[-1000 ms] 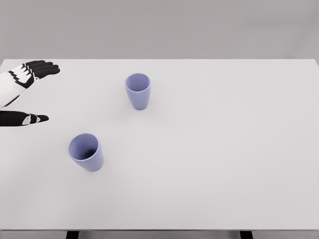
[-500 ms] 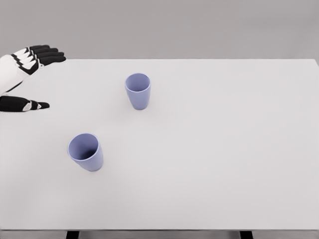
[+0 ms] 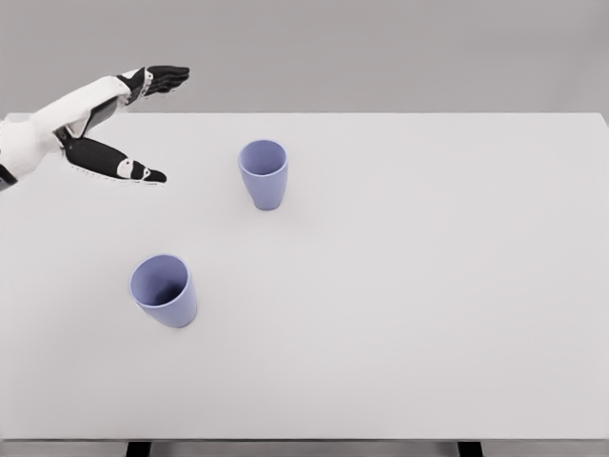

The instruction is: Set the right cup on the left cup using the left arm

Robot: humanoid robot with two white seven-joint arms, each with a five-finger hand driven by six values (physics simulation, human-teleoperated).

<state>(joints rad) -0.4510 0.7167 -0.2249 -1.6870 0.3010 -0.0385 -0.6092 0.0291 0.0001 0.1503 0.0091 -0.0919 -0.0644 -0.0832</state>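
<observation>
Two lavender-blue cups stand upright on the white table (image 3: 428,286). The right cup (image 3: 264,174) is farther back, near the middle. The left cup (image 3: 165,290) is nearer the front left. My left hand (image 3: 157,124) reaches in from the left edge, raised above the table's back left part. Its fingers (image 3: 162,76) are stretched out and its thumb (image 3: 128,168) spread wide, holding nothing. The hand is left of the right cup, a clear gap apart. My right arm does not show.
The table's far edge meets a plain grey wall. Dark table legs (image 3: 139,447) show under the front edge.
My left hand has moved right and upward from the left edge toward the right cup, with the fingers now extended further over the table. Both cups stayed put.
</observation>
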